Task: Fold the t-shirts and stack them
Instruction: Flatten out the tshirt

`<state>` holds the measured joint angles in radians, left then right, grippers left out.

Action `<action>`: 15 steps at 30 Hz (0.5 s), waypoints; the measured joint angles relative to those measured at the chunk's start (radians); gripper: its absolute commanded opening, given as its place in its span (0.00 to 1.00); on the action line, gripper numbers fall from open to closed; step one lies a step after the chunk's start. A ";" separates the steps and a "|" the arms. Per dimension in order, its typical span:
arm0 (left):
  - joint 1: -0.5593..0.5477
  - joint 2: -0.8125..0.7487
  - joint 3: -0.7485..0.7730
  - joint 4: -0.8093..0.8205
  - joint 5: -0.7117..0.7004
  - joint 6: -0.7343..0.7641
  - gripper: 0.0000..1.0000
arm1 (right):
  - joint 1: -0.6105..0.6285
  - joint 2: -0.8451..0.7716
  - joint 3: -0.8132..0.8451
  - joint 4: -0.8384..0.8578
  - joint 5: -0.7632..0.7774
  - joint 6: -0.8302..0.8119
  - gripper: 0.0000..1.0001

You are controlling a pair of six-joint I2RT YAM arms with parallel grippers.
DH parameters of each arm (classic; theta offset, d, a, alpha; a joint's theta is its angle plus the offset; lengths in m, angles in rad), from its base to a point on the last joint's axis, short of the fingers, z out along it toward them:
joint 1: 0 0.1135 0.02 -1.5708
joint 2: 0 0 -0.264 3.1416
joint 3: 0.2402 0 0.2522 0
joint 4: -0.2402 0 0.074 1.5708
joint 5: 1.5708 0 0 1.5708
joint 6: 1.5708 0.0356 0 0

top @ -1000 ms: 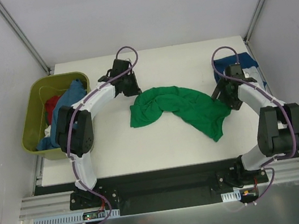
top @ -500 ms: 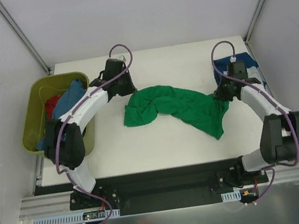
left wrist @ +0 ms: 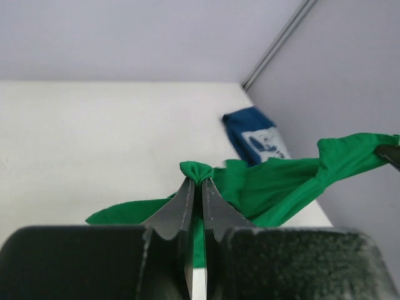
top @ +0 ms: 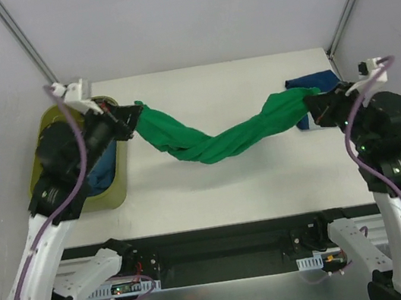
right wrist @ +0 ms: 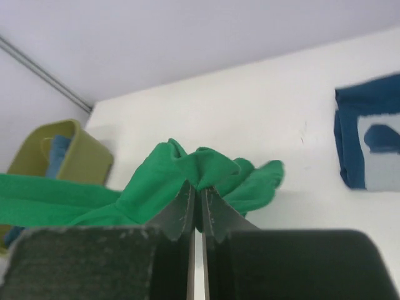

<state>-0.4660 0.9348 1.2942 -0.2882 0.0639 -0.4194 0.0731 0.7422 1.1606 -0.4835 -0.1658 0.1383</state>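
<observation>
- Now the green t-shirt [top: 222, 140] hangs as a twisted rope between the two arms, sagging in the middle over the white table [top: 268, 185]. Whether its low point touches the surface cannot be told.
- At one end, the left gripper [top: 131, 117] has its jaws closed to a thin slit on the cloth, and a small green tuft shows past the tips. It sits above the far rim of the olive tub [top: 123, 182].
- At the other end, the right gripper [top: 317, 109] is likewise pinched tight on a bunched fold.
- Beside the right gripper, a navy t-shirt [top: 320, 81] with a white print lies folded near the table's far right corner.
- Inside the tub lies a mid-blue shirt [top: 104, 170].
</observation>
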 measured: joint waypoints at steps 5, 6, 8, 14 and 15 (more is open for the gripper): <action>0.000 -0.211 0.044 -0.003 0.069 0.006 0.00 | 0.001 -0.101 0.158 -0.064 -0.060 -0.012 0.01; 0.000 -0.238 0.061 -0.002 0.089 0.006 0.00 | 0.001 -0.113 0.187 -0.069 -0.071 -0.013 0.01; 0.000 -0.274 0.093 -0.002 0.115 0.006 0.00 | 0.001 -0.133 0.249 -0.084 -0.088 -0.018 0.01; 0.000 -0.307 0.134 -0.001 0.106 0.008 0.00 | 0.002 -0.156 0.368 -0.098 -0.071 -0.045 0.01; 0.000 -0.300 0.129 -0.004 0.075 0.010 0.00 | 0.002 -0.153 0.372 -0.103 -0.047 -0.049 0.01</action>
<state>-0.4664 0.6346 1.4231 -0.2924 0.1390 -0.4099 0.0750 0.5896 1.5330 -0.5861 -0.2127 0.0895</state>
